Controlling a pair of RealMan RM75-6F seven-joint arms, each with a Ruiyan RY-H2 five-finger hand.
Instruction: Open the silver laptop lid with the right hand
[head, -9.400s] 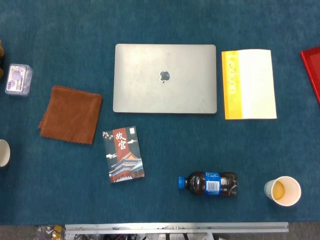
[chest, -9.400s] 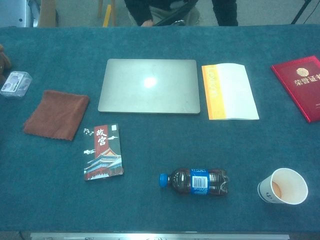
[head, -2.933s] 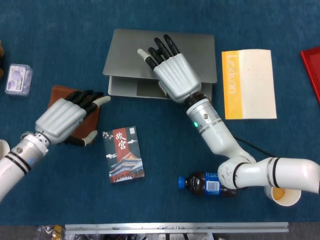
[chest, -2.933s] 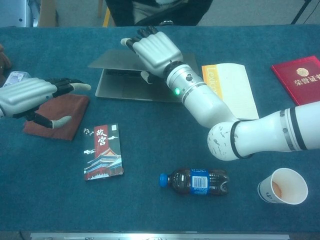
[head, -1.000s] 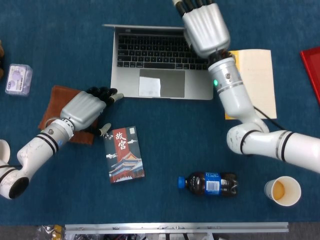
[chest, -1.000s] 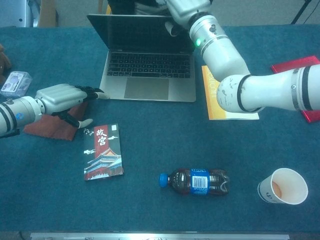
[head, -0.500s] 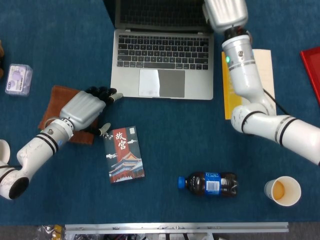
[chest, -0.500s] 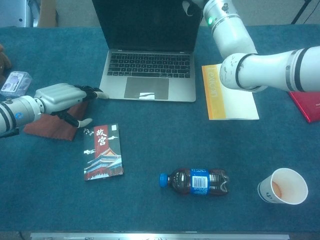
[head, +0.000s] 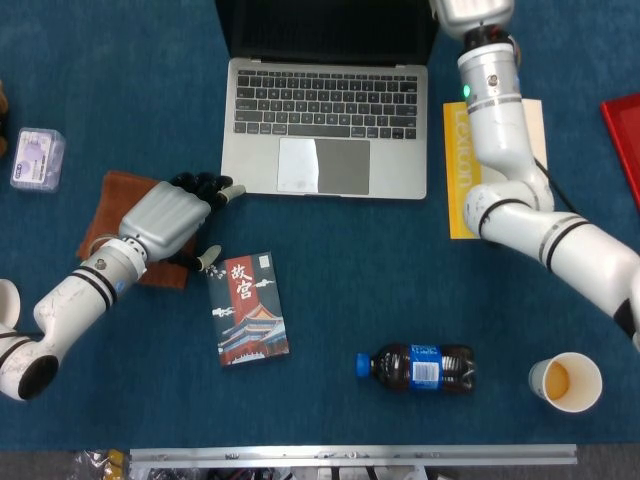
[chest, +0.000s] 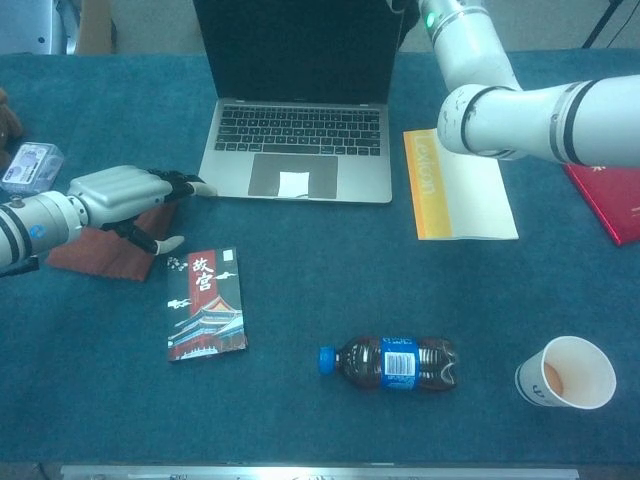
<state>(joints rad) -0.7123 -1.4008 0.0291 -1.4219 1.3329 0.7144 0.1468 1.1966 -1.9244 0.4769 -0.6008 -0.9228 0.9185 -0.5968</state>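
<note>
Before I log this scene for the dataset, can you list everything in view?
laptop: 1, silver, open, top centre
booklet: 1, yellow-white, right of laptop
red book: 1, far right
brown cloth: 1, under left robot hand
picture book: 1, dark, below cloth
cola bottle: 1, lying, blue cap
paper cup: 1, bottom right
plastic box: 1, clear, far left
left robot hand: fingertips at laptop's corner
right robot hand: partly in view at top edge

The head view looks straight down on the worktop (head: 120, 80) from overhead. The chest view sits lower at the near edge, facing across it. Both share the laptop (head: 325, 125) (chest: 295, 150) and bottle (head: 415, 368) (chest: 388, 363).
</note>
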